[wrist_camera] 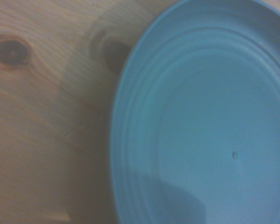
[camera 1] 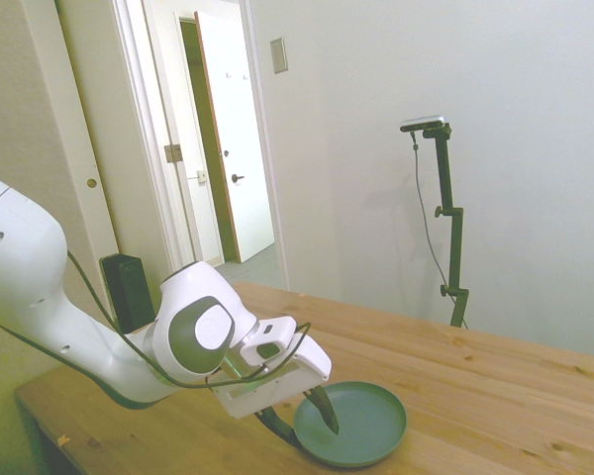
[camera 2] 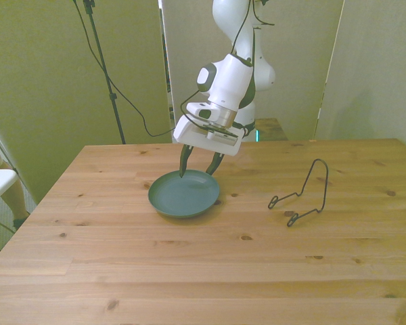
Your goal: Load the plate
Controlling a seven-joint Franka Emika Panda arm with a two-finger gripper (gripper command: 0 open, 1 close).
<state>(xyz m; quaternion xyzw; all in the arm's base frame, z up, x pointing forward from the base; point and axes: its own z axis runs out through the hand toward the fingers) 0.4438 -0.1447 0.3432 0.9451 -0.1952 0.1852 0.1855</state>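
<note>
The plate point(camera 2: 183, 195) lay flat on the wooden table point(camera 2: 203, 271), the gripper point(camera 2: 200, 164) poised at its twelve o'clock rim in the front view, fingers spread and holding nothing, and a wire stand point(camera 2: 303, 196) stood well apart at three o'clock.

Object: a round plate point(camera 2: 183, 196) point(camera 1: 360, 426) point(wrist_camera: 210, 126) is seen.
Colour: matte teal-green in the side and front views; rendered bluer in the wrist view.
Form: a shallow dish with a low raised rim; faint concentric rings are seen inside it in the wrist view.
Contents: nothing is seen on it.
Pose: laid flat, right side up, on the wooden table.
Place, front view: just left of the frame's centre.
Place, side view: bottom centre of the frame, close to the lower edge.
</note>
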